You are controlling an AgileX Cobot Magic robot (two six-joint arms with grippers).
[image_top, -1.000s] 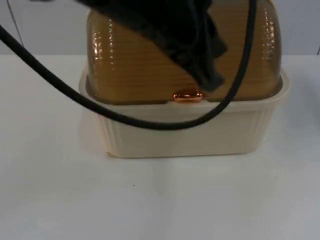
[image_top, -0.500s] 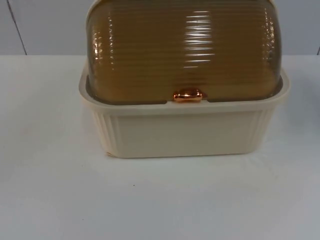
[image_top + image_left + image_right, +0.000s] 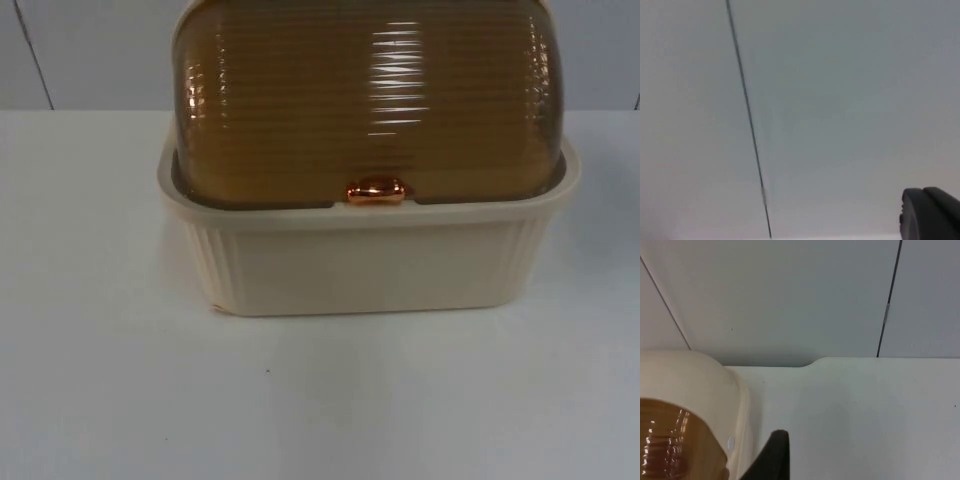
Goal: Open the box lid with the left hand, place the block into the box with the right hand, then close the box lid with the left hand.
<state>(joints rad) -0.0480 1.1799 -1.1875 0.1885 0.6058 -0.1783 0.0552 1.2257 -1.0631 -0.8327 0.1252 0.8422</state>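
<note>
Jaws? Can't tell on either gripper; arm's cleared off the box [image 3: 370, 260], amber lid [image 3: 365, 100] shut, looks finished.

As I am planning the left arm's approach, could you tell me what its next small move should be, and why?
Probably keep drawing the left gripper, which faces the partition wall, back away from the box. The amber lid sits shut on the cream box, and needs no opening. The right gripper waits beside the box's end.
</note>
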